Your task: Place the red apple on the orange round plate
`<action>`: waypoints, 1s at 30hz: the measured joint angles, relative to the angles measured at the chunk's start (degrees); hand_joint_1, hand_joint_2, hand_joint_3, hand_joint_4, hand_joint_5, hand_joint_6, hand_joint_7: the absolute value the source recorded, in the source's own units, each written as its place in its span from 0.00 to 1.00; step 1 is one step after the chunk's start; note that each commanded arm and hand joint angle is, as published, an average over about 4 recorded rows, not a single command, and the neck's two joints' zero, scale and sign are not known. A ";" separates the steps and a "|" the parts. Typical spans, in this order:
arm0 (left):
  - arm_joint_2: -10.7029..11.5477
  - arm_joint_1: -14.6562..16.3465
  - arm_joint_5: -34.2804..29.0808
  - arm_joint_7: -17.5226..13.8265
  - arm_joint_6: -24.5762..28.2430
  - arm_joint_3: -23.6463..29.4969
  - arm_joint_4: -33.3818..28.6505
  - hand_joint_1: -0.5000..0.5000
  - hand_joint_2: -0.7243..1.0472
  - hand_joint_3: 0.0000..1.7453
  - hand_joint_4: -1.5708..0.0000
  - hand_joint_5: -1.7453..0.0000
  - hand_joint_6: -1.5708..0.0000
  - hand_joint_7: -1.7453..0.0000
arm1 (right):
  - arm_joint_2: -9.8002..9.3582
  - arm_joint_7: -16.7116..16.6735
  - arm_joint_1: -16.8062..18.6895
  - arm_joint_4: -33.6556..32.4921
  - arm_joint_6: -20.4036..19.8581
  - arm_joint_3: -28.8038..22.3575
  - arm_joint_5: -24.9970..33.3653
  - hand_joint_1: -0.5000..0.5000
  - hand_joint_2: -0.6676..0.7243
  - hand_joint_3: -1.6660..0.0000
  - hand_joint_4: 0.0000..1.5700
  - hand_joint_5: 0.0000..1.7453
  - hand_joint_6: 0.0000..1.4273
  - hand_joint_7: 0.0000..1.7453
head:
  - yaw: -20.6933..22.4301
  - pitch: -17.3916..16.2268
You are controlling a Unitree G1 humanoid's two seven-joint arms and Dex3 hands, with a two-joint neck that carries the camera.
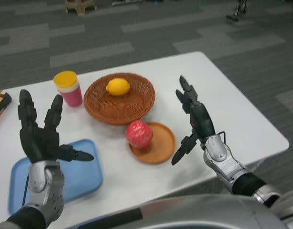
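The red apple (139, 134) sits on the left part of the orange round plate (159, 145), near the table's front. My right hand (194, 119) is raised to the right of the plate, fingers spread and holding nothing, clear of the apple. My left hand (41, 136) is lifted above the blue tray at the left, fingers apart and empty.
A wicker basket (120, 102) with a yellow lemon (117, 87) stands behind the plate. A pink cup with a yellow lid (68, 88) is at the back left. A blue tray (84, 174) lies under my left hand. The table's right edge (260, 114) is close.
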 measured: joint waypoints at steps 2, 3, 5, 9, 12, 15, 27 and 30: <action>0.00 0.00 0.00 0.00 0.00 0.00 0.00 0.02 0.10 0.05 0.57 1.00 1.00 1.00 | 0.90 -0.19 -1.01 -1.38 -0.96 -2.05 0.12 0.04 0.86 0.99 0.00 0.00 0.00 0.00 | -0.11 0.82; 0.00 0.00 0.00 0.00 0.00 0.00 0.00 0.02 0.10 0.05 0.57 1.00 1.00 1.00 | 1.37 -0.22 -1.41 -2.03 -1.31 -2.87 0.17 0.04 0.86 0.99 0.00 0.00 0.00 0.00 | -0.24 1.56; 0.00 0.00 0.00 0.00 0.00 0.00 0.00 0.02 0.10 0.05 0.57 1.00 0.99 1.00 | 2.03 -0.21 -1.88 -2.96 -1.65 -4.00 0.23 0.04 0.86 1.00 0.00 0.00 0.00 0.00 | -0.52 2.73; 0.00 0.00 0.00 0.00 0.00 0.00 0.00 0.02 0.10 0.05 0.57 1.00 1.00 1.00 | 2.51 -0.36 -2.14 -3.59 -1.76 -5.03 0.80 0.04 0.86 0.99 0.00 0.00 0.00 0.00 | -1.22 5.55; 0.00 0.00 0.00 0.00 0.00 0.00 0.00 0.02 0.10 0.05 0.57 1.00 1.00 1.00 | 2.81 -0.52 -2.21 -3.69 -2.14 -5.07 1.02 0.04 0.86 1.00 0.00 0.00 0.00 0.00 | -1.86 7.94; 0.00 0.00 0.01 0.00 0.00 0.00 0.00 0.02 0.10 0.05 0.57 1.00 1.00 1.00 | 3.22 -0.59 -2.37 -3.83 -2.48 -5.07 1.09 0.05 0.86 1.00 0.00 0.00 0.00 0.00 | -2.30 9.66; 0.04 0.00 0.01 0.00 0.00 0.00 0.00 0.03 0.10 0.05 0.57 1.00 1.00 1.00 | 3.45 -0.80 -3.58 -5.02 -3.51 -5.12 2.01 0.05 0.86 1.00 0.00 0.00 0.00 0.00 | -2.63 12.98; 0.03 0.00 0.01 0.00 0.00 0.00 0.00 0.02 0.10 0.05 0.57 1.00 1.00 1.00 | 3.45 -0.81 -3.59 -5.03 -3.52 -5.12 2.10 0.05 0.86 1.00 0.00 0.00 0.00 0.00 | -2.63 12.98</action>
